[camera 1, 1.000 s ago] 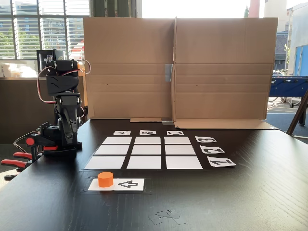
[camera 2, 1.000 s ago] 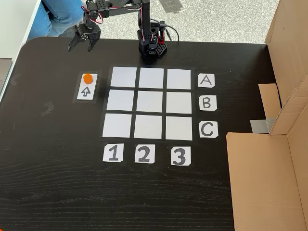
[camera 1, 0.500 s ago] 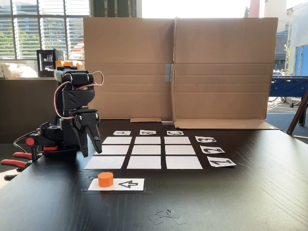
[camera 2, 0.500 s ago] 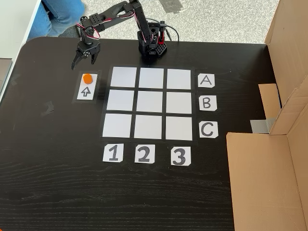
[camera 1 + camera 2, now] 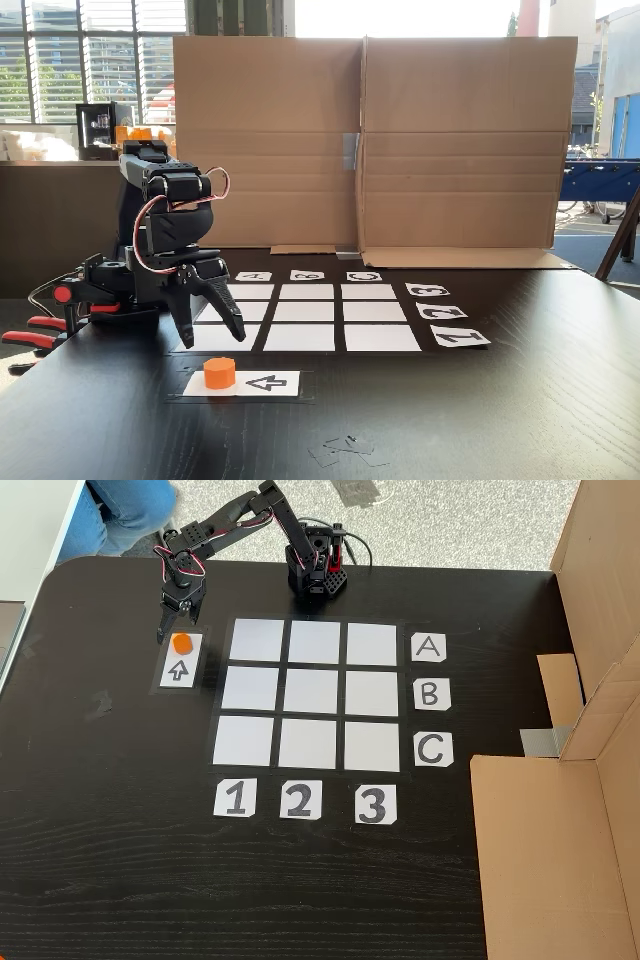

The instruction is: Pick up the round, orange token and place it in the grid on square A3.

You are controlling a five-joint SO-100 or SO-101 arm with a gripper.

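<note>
1 arm has swung over and come down, so its gripper (image 5: 215,327), fingers spread apart, now hangs just above the token (image 5: 219,373) on the arrow card (image 5: 180,667), ready to grab.

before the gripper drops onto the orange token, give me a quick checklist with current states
1. Gripper open: ok, fingers spread.
2. Token upright on the arrow card: ok.
3. Gripper lined up over token: cannot tell; near it in both fixed views, exact centring unclear.
4. Token not yet gripped: ok, the side-on fixed view shows the gripper above and apart from it.
5. Square A3 free: ok, bare white.
6. Grid path free: ok, no cell holds anything.
</note>
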